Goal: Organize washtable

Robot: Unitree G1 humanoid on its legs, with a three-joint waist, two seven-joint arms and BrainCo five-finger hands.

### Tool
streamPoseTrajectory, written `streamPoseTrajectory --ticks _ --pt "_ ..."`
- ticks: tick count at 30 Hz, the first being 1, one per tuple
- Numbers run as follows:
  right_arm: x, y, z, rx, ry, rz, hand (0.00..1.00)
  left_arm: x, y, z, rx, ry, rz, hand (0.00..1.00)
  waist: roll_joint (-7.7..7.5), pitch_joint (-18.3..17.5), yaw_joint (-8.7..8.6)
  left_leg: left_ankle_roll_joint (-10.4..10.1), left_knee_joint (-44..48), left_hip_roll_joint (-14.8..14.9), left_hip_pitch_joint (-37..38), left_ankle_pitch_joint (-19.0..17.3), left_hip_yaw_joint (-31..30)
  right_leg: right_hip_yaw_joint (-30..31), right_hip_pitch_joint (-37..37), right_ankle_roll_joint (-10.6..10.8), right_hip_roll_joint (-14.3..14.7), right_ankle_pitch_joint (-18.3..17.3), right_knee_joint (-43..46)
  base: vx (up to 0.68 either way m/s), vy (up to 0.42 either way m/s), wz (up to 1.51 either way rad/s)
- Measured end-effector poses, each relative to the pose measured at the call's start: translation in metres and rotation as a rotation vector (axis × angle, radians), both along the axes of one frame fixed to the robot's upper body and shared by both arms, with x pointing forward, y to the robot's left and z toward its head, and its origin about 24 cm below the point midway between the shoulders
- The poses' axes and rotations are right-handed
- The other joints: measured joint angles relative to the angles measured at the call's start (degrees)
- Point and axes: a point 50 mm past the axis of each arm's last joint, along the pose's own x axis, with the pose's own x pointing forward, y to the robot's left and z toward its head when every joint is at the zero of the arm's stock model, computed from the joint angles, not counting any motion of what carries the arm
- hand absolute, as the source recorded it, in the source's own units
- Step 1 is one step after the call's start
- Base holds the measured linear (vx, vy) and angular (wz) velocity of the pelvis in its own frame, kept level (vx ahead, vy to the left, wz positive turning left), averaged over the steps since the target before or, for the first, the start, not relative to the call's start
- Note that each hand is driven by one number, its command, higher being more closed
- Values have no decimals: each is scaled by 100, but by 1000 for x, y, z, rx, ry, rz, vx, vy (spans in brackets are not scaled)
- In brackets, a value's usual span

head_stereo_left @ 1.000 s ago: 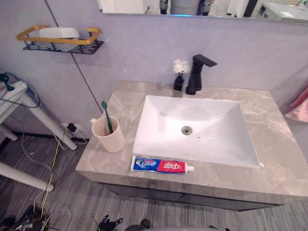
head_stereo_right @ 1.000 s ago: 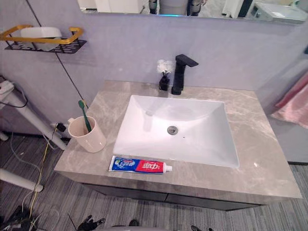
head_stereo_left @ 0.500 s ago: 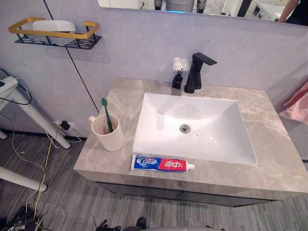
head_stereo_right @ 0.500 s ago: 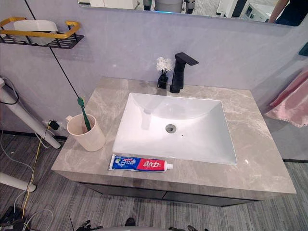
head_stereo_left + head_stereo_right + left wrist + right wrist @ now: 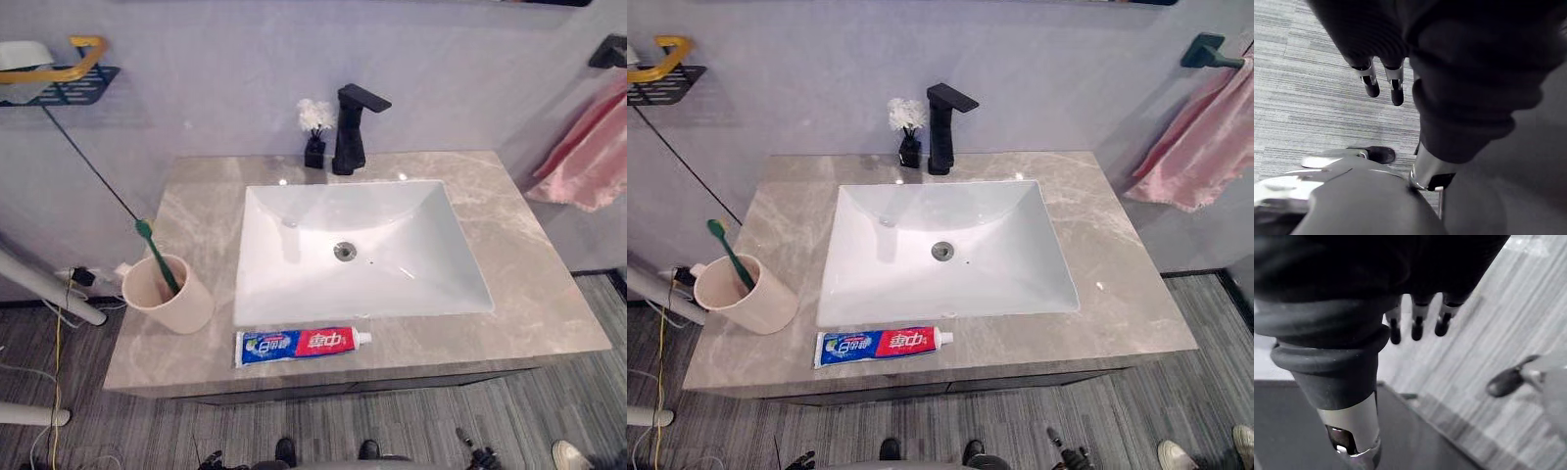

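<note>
Toothpaste tube (image 5: 302, 344) on washtable (image 5: 549, 294) front edge; left hand (image 5: 1396, 84), right hand (image 5: 1418, 324) low over floor (image 5: 1312, 98), both relaxed, empty

Matt marbled stone countertop (image 5: 529, 284), glossy white basin (image 5: 411, 255), matt black tap (image 5: 351, 127).

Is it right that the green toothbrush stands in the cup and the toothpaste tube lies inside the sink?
No: the toothpaste tube lies on the countertop before the sink, as the left eye view shows. The green toothbrush does stand in the cup.
</note>
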Motion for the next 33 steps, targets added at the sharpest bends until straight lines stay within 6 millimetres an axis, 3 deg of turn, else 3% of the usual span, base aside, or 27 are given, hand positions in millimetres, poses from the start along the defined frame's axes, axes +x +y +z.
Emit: streamPoseTrajectory --ticks 2,6,14,17,26,28,30,33 --pt "17 -18 17 -92 -96 -12 0 1 0 0 2 0 -12 0 0 -1 -3 0 1 2 -15 0 100 77 -40 -4 -2 52 -38 7 14 -24" --pt "56 -56 79 -351 -359 -30 0 4 0 1 5 -14 -26 0 -7 0 -31 0 34 17 -90 0 212 200 -168 -2 -19 140 -56 -21 18 -17" --pt "58 -104 182 -777 -597 -30 0 6 1 2 -4 -25 -46 0 -40 -13 -76 12 29 19 -122 -7 221 226 -214 35 -27 221 -48 -63 6 -1" --pt "58 -110 211 -891 -659 10 0 2 2 2 -1 -32 -45 0 -60 -68 -124 14 2 19 -164 -5 219 264 -287 46 -28 230 -24 -53 1 -6" --pt "39 -134 260 -1103 -707 1 0 -7 4 2 -19 -33 -12 0 -116 -221 -202 17 32 -32 -224 -3 159 166 -298 52 -83 229 -22 11 11 5" --pt "44 -136 273 -1149 -741 17 0 -8 4 2 -20 -32 -13 0 -120 -244 -205 17 32 -34 -225 -3 135 164 -301 52 -85 229 -16 0 0 0" --pt "69 -133 298 -1201 -813 131 0 -9 4 2 -21 -30 -18 0 -96 -258 -203 19 3 -42 -254 -3 103 137 -312 71 -92 214 25 -63 -6 0" --pt "105 -115 315 -1214 -888 338 0 -8 3 2 -24 -34 -26 0 -78 -269 -174 24 -1 -51 -255 0 14 89 -316 89 -102 190 80 -60 -2 11"
